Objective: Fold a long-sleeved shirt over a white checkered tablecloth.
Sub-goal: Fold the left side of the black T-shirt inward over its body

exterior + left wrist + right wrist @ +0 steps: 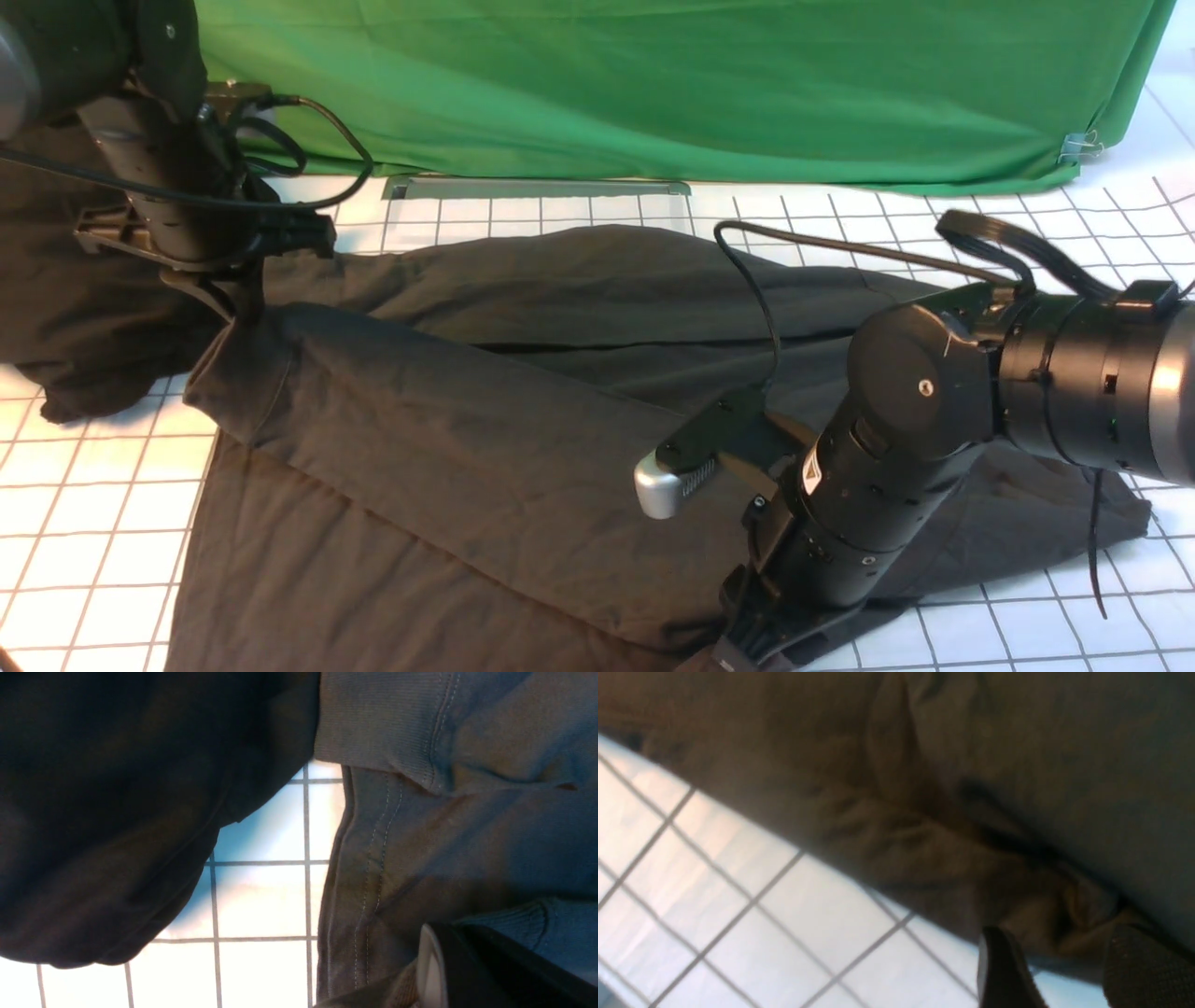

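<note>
The long-sleeved shirt (485,439), dark and print-side hidden, lies spread on the white checkered tablecloth (93,504) with one part folded across its body. My left gripper (241,315) is at the fold's far-left corner, shut on the shirt's ribbed edge. In the left wrist view one pale-edged finger (432,970) presses into that fabric (467,826). My right gripper (1069,956) hangs low at the shirt's near edge. Its two dark fingers stand apart, with a bunched bit of shirt (971,765) just beyond the tips and tablecloth (714,882) underneath.
Another black garment heap (65,299) lies at the far left, close to my left arm and seen beside the shirt (93,812) in the left wrist view. A green cloth (653,84) hangs along the back, with a metal strip (537,187) at its foot.
</note>
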Controlling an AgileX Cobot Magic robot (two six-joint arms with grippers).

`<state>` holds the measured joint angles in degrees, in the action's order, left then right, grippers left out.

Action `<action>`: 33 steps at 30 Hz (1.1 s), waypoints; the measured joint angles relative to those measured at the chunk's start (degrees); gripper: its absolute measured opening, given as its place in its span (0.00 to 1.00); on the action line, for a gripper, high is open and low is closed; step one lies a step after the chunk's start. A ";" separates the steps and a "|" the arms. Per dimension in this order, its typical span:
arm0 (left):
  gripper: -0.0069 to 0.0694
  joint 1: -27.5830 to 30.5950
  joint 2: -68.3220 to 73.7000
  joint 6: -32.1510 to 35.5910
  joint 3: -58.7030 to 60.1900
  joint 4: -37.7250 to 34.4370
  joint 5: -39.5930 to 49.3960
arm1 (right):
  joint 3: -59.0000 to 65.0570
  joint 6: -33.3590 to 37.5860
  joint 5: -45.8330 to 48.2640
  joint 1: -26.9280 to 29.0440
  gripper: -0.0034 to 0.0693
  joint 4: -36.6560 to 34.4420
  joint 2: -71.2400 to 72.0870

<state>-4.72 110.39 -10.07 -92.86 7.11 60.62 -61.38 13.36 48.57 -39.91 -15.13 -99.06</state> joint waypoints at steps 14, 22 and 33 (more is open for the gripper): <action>0.11 0.00 0.00 1.09 0.00 0.00 -2.76 | -0.04 -3.16 -5.77 0.00 0.46 2.22 -1.14; 0.11 0.00 0.00 1.09 0.00 0.00 -3.17 | -0.04 -3.22 -6.15 0.00 0.46 2.27 -4.26; 0.11 0.00 0.00 1.22 0.00 0.00 -3.17 | -0.04 -2.06 -8.19 0.00 0.08 2.28 -4.63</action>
<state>-4.72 110.39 -8.85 -92.86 7.11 57.45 -61.43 11.30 40.37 -39.91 -12.85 -103.69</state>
